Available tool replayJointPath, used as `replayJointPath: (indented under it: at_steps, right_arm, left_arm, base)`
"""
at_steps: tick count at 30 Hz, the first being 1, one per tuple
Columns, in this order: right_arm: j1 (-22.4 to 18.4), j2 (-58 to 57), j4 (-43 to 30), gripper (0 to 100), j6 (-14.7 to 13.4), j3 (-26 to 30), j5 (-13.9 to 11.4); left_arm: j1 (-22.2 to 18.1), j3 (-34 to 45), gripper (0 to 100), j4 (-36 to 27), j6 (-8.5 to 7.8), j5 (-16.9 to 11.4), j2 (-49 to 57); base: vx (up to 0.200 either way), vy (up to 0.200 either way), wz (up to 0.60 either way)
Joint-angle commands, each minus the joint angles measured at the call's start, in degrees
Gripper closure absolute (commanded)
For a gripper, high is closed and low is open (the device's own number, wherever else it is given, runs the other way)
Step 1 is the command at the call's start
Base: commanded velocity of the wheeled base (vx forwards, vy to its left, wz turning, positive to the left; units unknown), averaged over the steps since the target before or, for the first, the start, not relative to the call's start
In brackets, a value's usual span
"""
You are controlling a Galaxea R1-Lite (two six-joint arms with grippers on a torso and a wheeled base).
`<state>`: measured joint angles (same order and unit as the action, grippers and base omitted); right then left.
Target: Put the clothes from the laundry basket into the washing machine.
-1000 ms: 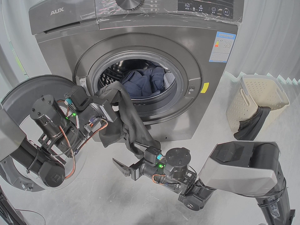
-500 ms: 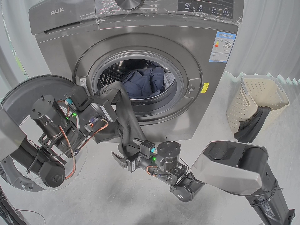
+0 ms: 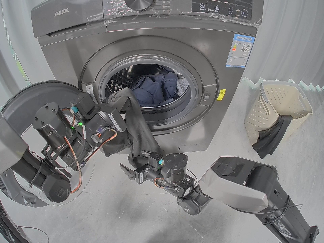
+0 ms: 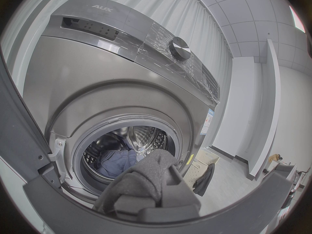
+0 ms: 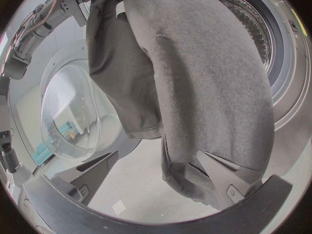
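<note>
The grey washing machine (image 3: 148,51) stands with its door open, and blue clothes (image 3: 155,88) lie in the drum. My left gripper (image 3: 116,105) is at the opening's lower left rim, shut on a dark grey garment (image 3: 140,129) that hangs down the machine's front. In the left wrist view the garment (image 4: 149,179) covers part of the fingers. My right gripper (image 3: 135,162) is open well above the floor at the garment's lower end. In the right wrist view the cloth (image 5: 195,82) hangs between the spread fingers (image 5: 97,169) and drapes onto one of them.
The round glass door (image 3: 37,118) is swung open to the left, behind my left arm. A cream laundry basket (image 3: 276,102) stands on the floor at the right, with a dark garment (image 3: 271,135) hanging over its front. Bare floor lies in front of the machine.
My right arm has moved left and a little toward the machine, bringing its open gripper under the hanging garment. The cloth's lower end has shifted left. The left arm has kept still.
</note>
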<state>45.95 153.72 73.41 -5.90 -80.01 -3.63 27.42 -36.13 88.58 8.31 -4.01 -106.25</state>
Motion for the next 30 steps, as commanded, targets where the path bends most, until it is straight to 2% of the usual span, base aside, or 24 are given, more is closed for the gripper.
replayJointPath:
  at_steps: [1,2,5,8,9,12,15,18,27,29,30]
  right_arm:
    - [0.02,1.32,-0.9,0,0.01,-1.73,0.21]
    - [0.02,1.32,-0.9,0,0.01,-1.73,0.21]
    - [-1.39,3.78,-2.92,0,0.28,-6.92,1.0]
    - [-2.44,5.53,-4.24,0,1.77,-9.99,1.61]
    - [-3.14,6.33,-4.86,0,3.0,-11.75,2.75]
    - [-3.93,7.56,-5.74,0,3.88,-13.95,3.9]
    - [-4.02,7.91,-6.26,0,3.88,-14.56,4.25]
    - [-4.02,7.82,-6.26,0,3.88,-14.56,6.01]
    - [-4.55,7.47,-6.18,0,3.62,-14.3,6.71]
    - [-4.73,7.56,-6.0,0,3.53,-14.39,7.59]
    - [-4.81,7.56,-5.91,100,3.53,-14.39,8.12]
  left_arm:
    - [0.01,0.01,100,0.1,0.04,-0.03,-0.01]
    - [0.01,0.01,100,0.1,0.04,-0.03,-0.01]
    - [0.01,0.01,100,0.1,0.04,0.06,-0.01]
    - [0.01,0.01,100,0.02,0.04,0.06,0.08]
    - [-0.08,0.01,100,0.02,0.04,-0.03,0.08]
    - [-0.08,0.01,100,0.1,0.04,-0.03,-0.01]
    - [-0.08,0.01,100,0.02,0.04,-0.03,-0.01]
    - [-0.26,0.01,100,0.1,0.04,-0.03,-0.09]
    - [-0.35,0.01,100,0.02,0.04,-0.03,-0.18]
    - [-0.35,0.01,100,0.02,0.04,-0.03,-0.18]
    - [-0.43,0.01,100,0.1,0.04,-0.03,-0.18]
  base:
    - [0.0,0.0,0.0]
    - [0.0,0.0,0.0]
    - [0.0,0.0,0.0]
    - [0.0,0.0,0.0]
    - [0.0,0.0,0.0]
    - [0.0,0.0,0.0]
    - [0.0,0.0,0.0]
    - [0.0,0.0,0.0]
    - [0.0,0.0,0.0]
    - [0.0,0.0,0.0]
    - [0.0,0.0,0.0]
